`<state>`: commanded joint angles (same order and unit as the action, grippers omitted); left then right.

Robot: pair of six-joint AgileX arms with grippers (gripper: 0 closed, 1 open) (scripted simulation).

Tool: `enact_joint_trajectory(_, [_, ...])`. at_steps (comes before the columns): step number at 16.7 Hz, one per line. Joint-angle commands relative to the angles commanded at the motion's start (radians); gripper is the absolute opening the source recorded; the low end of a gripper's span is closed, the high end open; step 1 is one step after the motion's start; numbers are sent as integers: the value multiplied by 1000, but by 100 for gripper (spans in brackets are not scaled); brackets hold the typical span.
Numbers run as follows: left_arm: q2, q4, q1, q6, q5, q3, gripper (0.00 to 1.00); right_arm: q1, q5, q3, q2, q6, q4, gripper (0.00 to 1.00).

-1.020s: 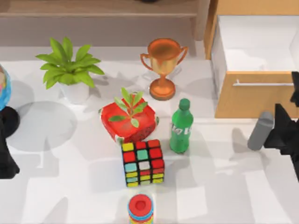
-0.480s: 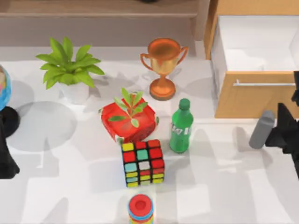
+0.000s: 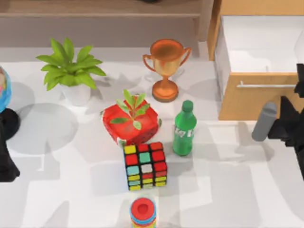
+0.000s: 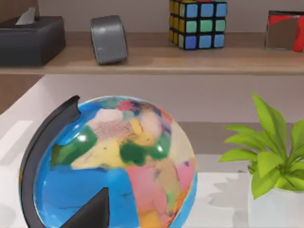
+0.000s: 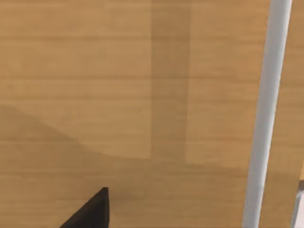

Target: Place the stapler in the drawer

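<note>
The drawer [image 3: 259,97] stands pulled out at the back right, with a tan wood front, a thin silver bar handle [image 3: 266,85] and a white inside [image 3: 259,45]. My right gripper [image 3: 281,126] hovers just in front of the drawer front, at the table's right edge. A grey rounded piece [image 3: 264,122] juts from its left side. The right wrist view is close on the wood front [image 5: 118,95] and the handle [image 5: 266,114]. The stapler is out of view. My left gripper [image 3: 5,161] is parked at the left edge beside a globe [image 4: 114,161].
Mid-table stand a green bottle [image 3: 184,128], a colour cube [image 3: 145,165], a red pot with a sprout [image 3: 131,121], a bronze trophy [image 3: 166,69], a potted plant [image 3: 71,71] and a ring stack [image 3: 142,212]. A shelf [image 3: 104,9] runs along the back.
My right gripper and the grey piece have moved a little towards the drawer front. The drawer and the left arm have not moved.
</note>
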<state>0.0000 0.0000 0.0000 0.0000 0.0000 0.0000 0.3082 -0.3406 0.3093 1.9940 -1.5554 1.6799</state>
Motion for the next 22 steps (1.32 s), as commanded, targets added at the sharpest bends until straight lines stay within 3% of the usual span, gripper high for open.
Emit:
enact_joint_trajectory(13, [0, 0, 0, 0, 0, 0, 100, 0, 0, 0, 0, 0, 0, 2])
enact_joint_trajectory(22, [0, 0, 0, 0, 0, 0, 100, 1, 0, -1, 2, 3, -3, 0])
